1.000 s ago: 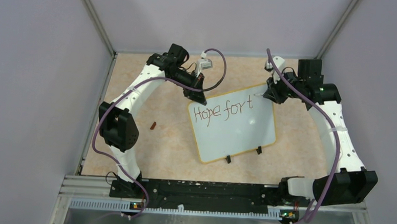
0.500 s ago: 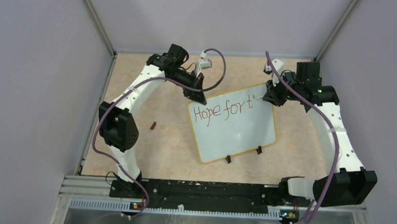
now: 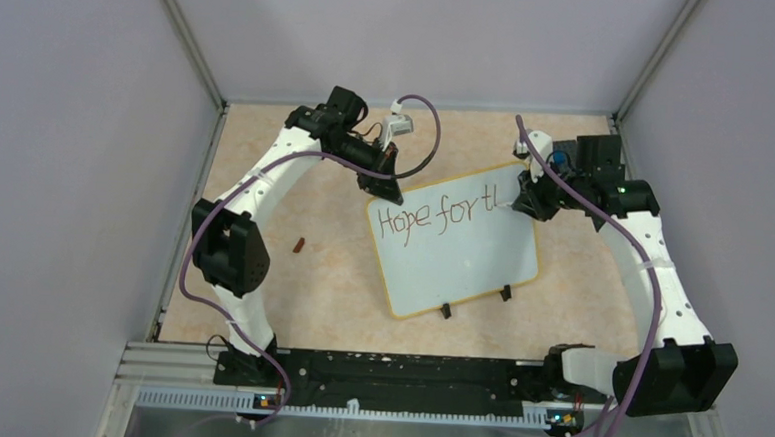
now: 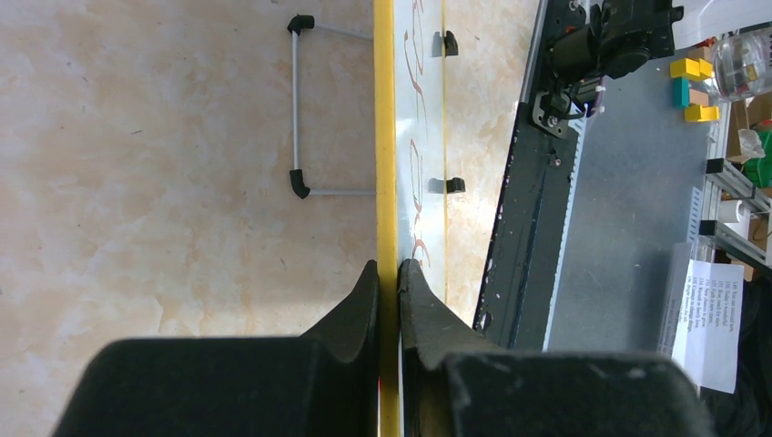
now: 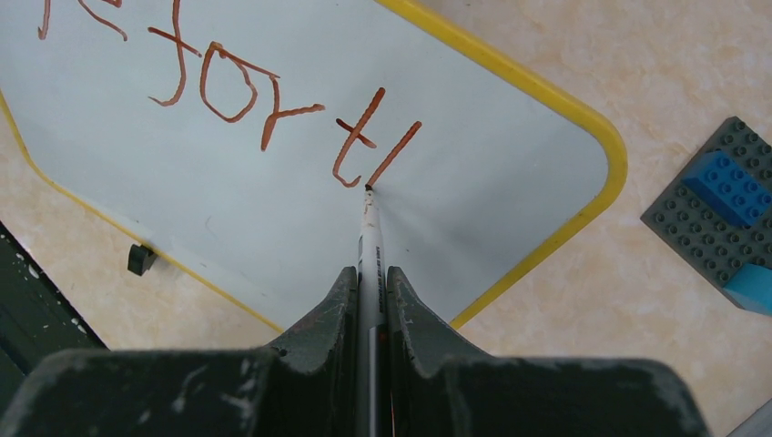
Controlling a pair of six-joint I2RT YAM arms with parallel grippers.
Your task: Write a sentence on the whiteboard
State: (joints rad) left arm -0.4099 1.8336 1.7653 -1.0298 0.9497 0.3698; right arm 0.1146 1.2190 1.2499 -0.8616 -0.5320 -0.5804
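The whiteboard (image 3: 461,262) lies tilted on the tan table, with a yellow rim (image 4: 385,137) and two black feet at its near edge. The sentence (image 3: 434,213) reads "Hope for tl" in reddish-brown strokes (image 5: 228,91). My left gripper (image 3: 385,190) (image 4: 389,269) is shut on the board's rim at its far left corner. My right gripper (image 3: 521,199) (image 5: 369,273) is shut on a white marker (image 5: 368,228). The marker's tip touches the board at the bottom of the last stroke.
A small reddish-brown cap (image 3: 299,244) lies on the table left of the board. A dark grey studded plate with blue bricks (image 5: 719,200) sits right of the board's corner. A black rail (image 3: 396,369) runs along the near edge, and grey walls close in three sides.
The right gripper has drawn the marker towards the near side, adding a long stroke after the "t". The left gripper and the board have not moved.
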